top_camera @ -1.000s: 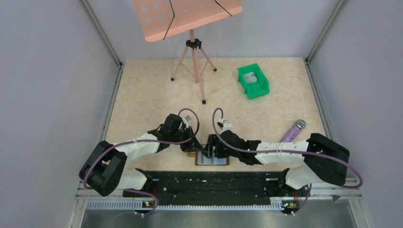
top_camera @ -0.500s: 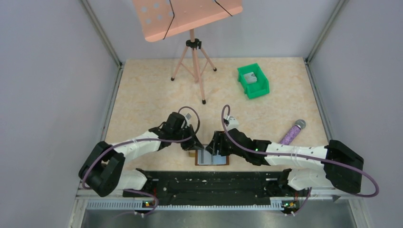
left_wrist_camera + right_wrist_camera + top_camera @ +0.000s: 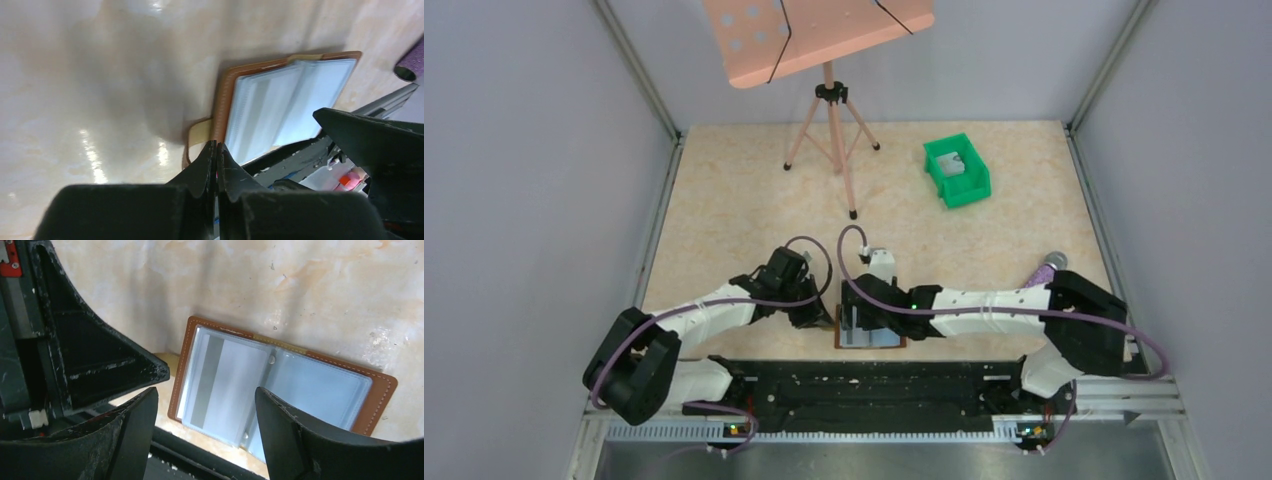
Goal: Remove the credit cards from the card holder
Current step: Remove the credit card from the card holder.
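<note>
Right at the near edge of the surface (image 3: 724, 200), just beyond the black rail (image 3: 864, 385) that carries the arm bases, the card holder (image 3: 325, 387) lies open and flat. It has a brown leather cover with pale stitching round its rim and rounded corners, and two blue-grey clear plastic sleeves meet at a centre fold. In the sleeve on the left of the right wrist view sits a credit card (image 3: 235, 382), pale and glossy, with a darker grey stripe along one long side. The right gripper (image 3: 205, 389) hangs over the holder with its scuffed matte-black jaws spread wide, the carded sleeve showing between them, and it holds nothing. The left gripper (image 3: 216, 147) comes in from the holder's left side with its jaws pressed together. Their tips are down where the small tan side tab (image 3: 196, 136) meets the cover's edge, and whether they pinch the tab or only press on it cannot be told. The surface is glossy beige with orange marble-like veining and bright reflections. Farther right, well apart from the holder and partly behind the right arm, lies a glittery purple cylinder (image 3: 1044, 268) with a silvery end. Toward the far right stands a green plastic bin (image 3: 969, 188) with a small pale grey piece inside, too small to identify. At the far edge is a peach-pink music stand (image 3: 829, 110) on a thin tripod, its tray pierced with round holes.
</note>
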Controlling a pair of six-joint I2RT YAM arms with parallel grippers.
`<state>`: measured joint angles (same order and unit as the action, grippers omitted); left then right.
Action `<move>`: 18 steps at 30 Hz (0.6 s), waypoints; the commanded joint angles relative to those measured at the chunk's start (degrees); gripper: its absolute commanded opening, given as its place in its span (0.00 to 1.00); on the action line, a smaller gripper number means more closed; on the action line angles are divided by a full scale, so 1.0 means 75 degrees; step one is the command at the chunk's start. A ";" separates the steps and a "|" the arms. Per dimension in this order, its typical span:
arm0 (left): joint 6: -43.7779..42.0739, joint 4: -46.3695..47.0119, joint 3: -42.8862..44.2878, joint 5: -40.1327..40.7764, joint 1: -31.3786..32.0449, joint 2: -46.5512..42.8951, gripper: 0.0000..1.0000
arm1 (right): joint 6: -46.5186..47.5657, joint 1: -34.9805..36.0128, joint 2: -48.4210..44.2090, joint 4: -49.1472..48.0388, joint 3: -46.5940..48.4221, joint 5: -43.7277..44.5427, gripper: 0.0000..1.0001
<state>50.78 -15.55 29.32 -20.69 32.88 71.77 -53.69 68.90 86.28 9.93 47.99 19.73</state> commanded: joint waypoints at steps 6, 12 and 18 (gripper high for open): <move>-0.0345 0.0081 -0.0650 0.0078 -0.0545 -0.0349 0.03 | -0.0610 0.0477 0.1470 0.1751 0.1400 0.1208 0.68; -0.0405 0.0134 -0.0766 -0.0126 -0.0745 -0.0437 0.03 | -0.0872 0.0559 0.1963 0.2173 0.1778 0.1550 0.68; -0.0406 0.0185 -0.0879 -0.0195 -0.0769 -0.0491 0.03 | -0.0972 0.0595 0.2189 0.2173 0.1953 0.1582 0.69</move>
<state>49.12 -15.05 23.83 -21.96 27.49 69.01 -59.66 72.51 101.16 24.23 60.34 29.54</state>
